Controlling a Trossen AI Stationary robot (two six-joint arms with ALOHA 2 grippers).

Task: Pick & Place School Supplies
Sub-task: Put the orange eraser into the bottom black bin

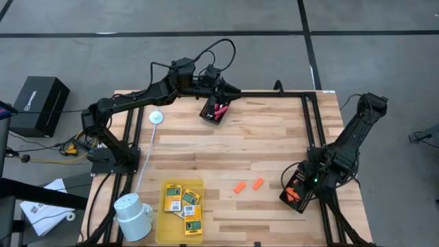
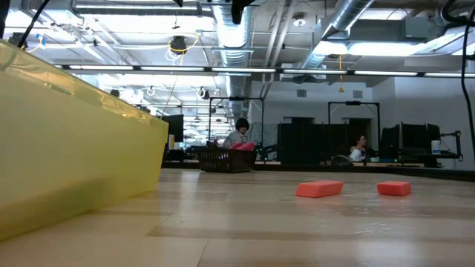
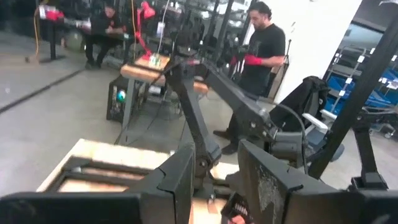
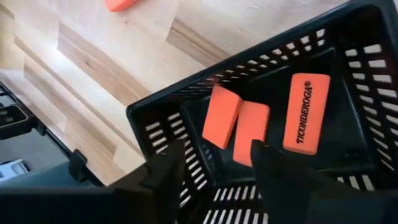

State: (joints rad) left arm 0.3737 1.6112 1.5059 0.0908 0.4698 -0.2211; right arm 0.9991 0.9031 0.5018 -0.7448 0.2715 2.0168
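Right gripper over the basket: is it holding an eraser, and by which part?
Nothing is held. The right gripper is open above the black basket; three orange erasers lie loose inside.

A robotics lab in an open industrial hall: bare ceiling ducts (image 2: pixel 245 30) and strip lights overhead, grey concrete floor (image 1: pixel 206 17), a wooden worktable (image 1: pixel 226 147) in a black metal frame, people (image 2: pixel 239 135) seated at monitor-lined desks, and another robot arm (image 3: pixel 205 93) on a distant bench

erasers (image 4: pixel 305 112) — orange | basket (image 4: pixel 348 37) — black | tray (image 1: pixel 162 213) — yellow
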